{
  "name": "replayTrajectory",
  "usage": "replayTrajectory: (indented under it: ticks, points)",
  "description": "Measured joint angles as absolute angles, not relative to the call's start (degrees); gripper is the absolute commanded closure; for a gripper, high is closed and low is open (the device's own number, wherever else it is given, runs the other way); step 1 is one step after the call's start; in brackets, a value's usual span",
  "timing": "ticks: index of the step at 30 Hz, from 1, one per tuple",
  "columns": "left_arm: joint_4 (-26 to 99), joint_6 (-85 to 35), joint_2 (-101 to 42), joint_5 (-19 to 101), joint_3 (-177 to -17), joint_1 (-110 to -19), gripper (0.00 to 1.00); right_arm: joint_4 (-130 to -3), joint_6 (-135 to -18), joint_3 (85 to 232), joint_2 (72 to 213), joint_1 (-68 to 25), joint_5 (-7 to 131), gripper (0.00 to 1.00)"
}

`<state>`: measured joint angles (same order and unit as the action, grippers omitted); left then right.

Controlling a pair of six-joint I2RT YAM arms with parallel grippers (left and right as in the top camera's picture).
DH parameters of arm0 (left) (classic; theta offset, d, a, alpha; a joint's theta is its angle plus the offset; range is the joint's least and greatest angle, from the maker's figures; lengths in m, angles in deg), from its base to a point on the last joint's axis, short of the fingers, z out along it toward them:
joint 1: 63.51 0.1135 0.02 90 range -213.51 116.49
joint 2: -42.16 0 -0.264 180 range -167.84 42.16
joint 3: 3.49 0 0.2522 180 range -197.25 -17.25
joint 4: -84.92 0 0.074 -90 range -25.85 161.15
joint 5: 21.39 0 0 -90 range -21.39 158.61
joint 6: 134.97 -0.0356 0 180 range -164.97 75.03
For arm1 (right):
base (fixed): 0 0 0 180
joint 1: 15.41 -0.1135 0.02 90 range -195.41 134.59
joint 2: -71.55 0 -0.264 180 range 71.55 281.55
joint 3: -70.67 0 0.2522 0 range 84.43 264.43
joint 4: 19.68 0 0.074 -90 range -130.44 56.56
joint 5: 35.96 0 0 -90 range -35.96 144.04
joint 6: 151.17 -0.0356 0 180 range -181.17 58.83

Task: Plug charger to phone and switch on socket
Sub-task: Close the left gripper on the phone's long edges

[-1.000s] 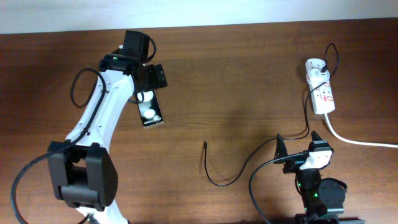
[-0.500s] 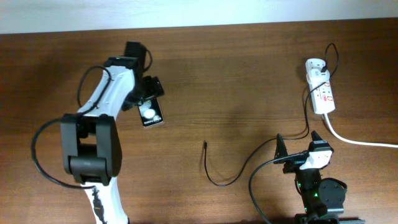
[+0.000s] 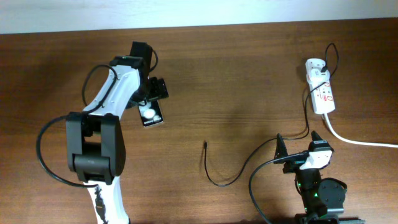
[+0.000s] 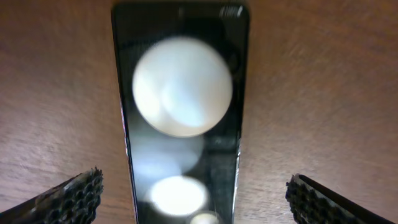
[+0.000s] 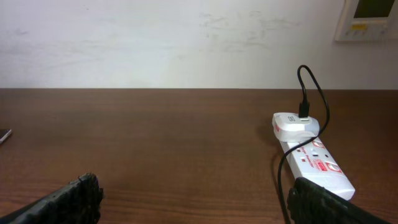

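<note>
**L arm over phone, R arm parked, nothing plugged in at phone end**

- L arm: stretched fwd across the table (image 3: 249,74), wrist bent down. Left gripper (image 3: 149,99) hangs over the far end of the phone (image 3: 151,116).
- L wrist cam: left gripper (image 4: 196,199) jaws spread wide, one finger each side of the phone (image 4: 180,112), gap both sides, no contact seen. Phone lies flat, face up, white circles showing.
- R arm: folded back at its base, near edge of table. Right gripper (image 3: 298,143) points toward the far wall, jaws spread, nothing between them. Same in R wrist cam (image 5: 199,202).
- Charger (image 3: 205,155): plug tip (image 3: 205,145) lies loose on the wood mid-table, well apart from the phone. Cable loops past the R arm up to the adapter (image 3: 315,65).
- Socket (image 3: 323,93): far right of table, adapter (image 5: 295,124) seated in its far end, thick white cord (image 3: 360,142) runs off right. Switch state: can't tell.
</note>
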<state>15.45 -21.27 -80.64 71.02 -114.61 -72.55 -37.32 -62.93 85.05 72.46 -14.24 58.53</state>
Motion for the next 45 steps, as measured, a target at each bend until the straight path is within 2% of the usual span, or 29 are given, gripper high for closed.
replayTrajectory:
  ticks: [4,11,18,45]
  points:
    - [10.4,-21.8,-83.4,71.1,-122.9,-72.2,0.01,-37.3,-62.9,85.1,72.5,-14.2,58.5,0.02]
    - [7.6,-21.9,-84.6,71.0,-123.0,-72.2,0.01,-37.3,-63.0,85.1,72.5,-14.2,58.5,0.01]
    - [8.1,-21.8,-89.6,71.0,-123.0,-72.2,0.01,-37.3,-62.9,85.1,72.5,-14.2,58.5,0.01]
    - [10.1,-21.1,-90.7,68.6,-123.0,-71.2,0.01,-37.3,-62.9,85.1,72.5,-14.2,58.5,0.01]
